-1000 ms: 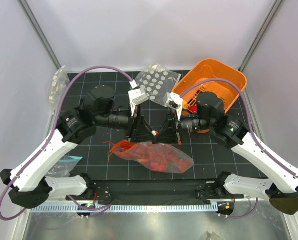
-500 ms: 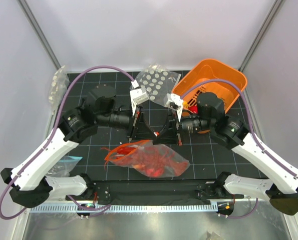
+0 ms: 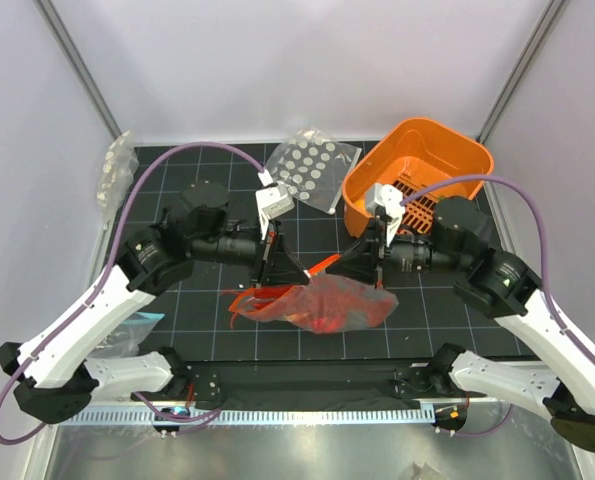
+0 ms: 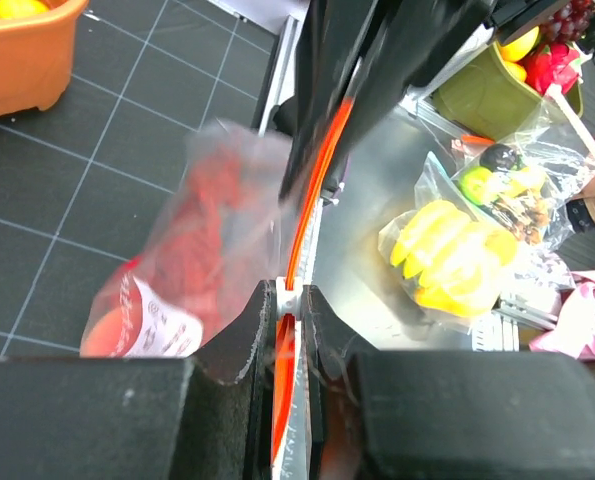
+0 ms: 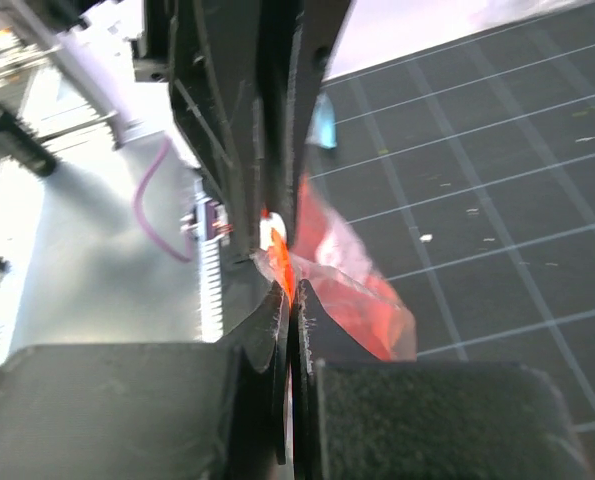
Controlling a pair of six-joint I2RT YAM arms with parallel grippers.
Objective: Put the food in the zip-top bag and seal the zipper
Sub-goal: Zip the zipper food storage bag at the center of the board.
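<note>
- No text, brand, number or sign can be read in any view.
- The zip-top bag (image 4: 199, 215) carries a white label (image 4: 165, 322) with dark print, seen from the left wrist, too blurred to read.

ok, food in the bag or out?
In: red food shows through the zip-top bag. Left end effector and right end effector pinch the zipper. Tentacle tips: sticking out.

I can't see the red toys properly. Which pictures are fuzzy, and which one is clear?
Left wrist: the zip-top bag is smeared and the near fingers are dark blurs, though the zipper shows fairly crisp. Right wrist: everything is soft, grid lines too. Top external: sharpest and evenly lit, the food showing red through the bag.
</note>
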